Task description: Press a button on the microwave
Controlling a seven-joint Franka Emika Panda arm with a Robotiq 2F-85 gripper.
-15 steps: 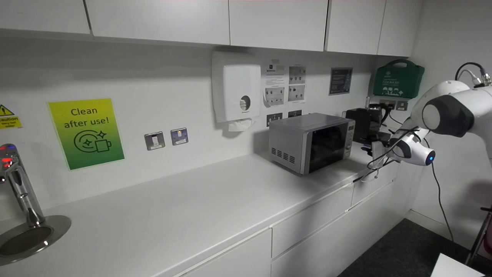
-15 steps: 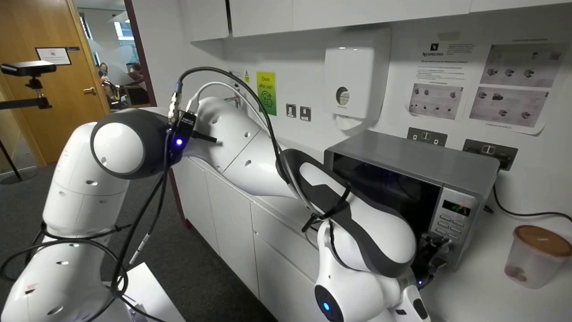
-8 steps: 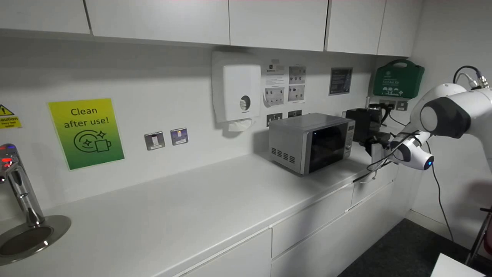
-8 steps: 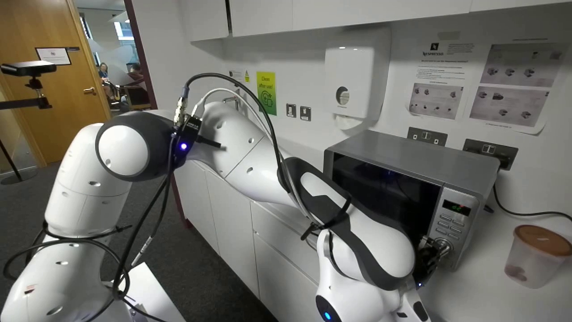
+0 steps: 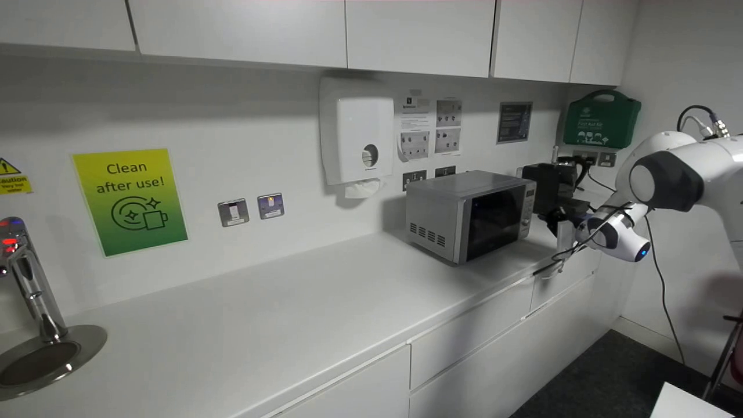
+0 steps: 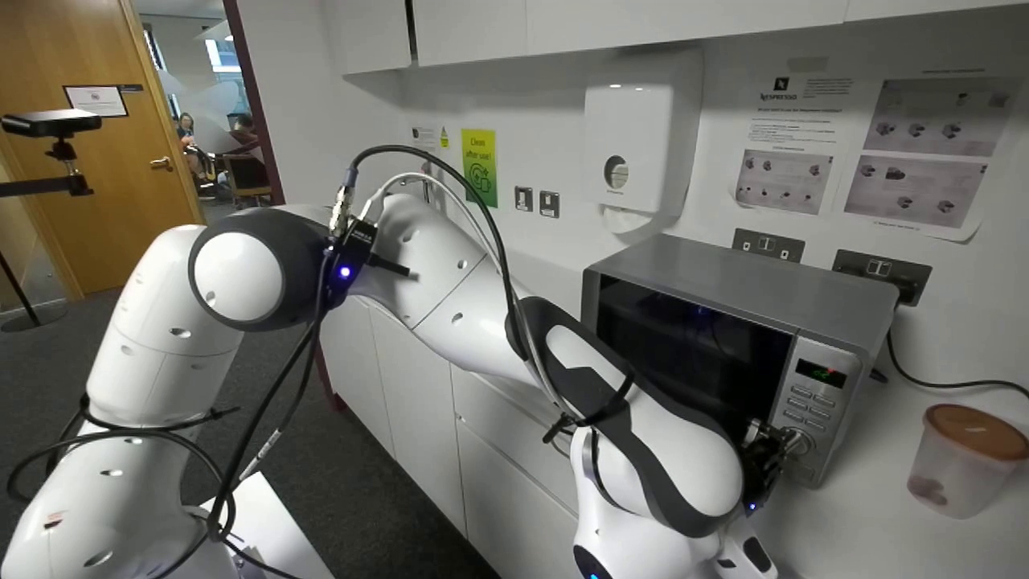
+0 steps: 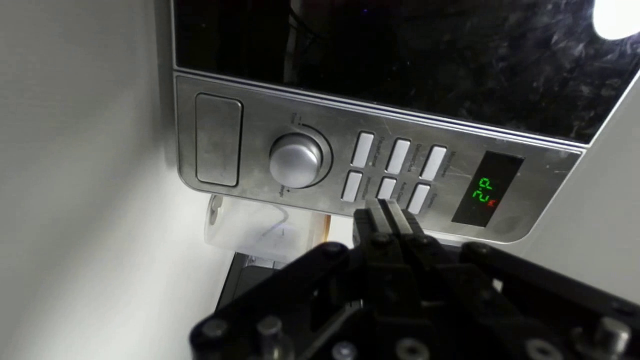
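The silver-grey microwave [image 5: 435, 206] stands on the counter with its dark door shut; both exterior views show it. In the wrist view its control strip [image 7: 260, 117] carries a round knob [image 7: 295, 161], several pale buttons [image 7: 397, 156] and a lit display [image 7: 487, 190] with green characters and a small red mark. My gripper [image 7: 388, 204] is shut, its fingertips together and nothing between them. In that view they overlap the end of a middle button [image 7: 386, 188]; whether they touch it I cannot tell. An exterior view puts the gripper [image 6: 764, 438] in front of the strip, near knob height.
A clear tub with an orange-brown lid [image 6: 977, 434] sits on the counter beside the microwave. A black appliance [image 5: 543, 183] stands beyond it. A white dispenser [image 5: 357, 133] hangs on the wall above, under the cupboards [image 5: 418, 35]. Cables [image 6: 482, 233] run along my arm.
My gripper's fingers have come together. In an exterior view the arm's elbow and forearm have shifted right and down, and the gripper has shifted slightly up by the microwave's front. The microwave has not moved.
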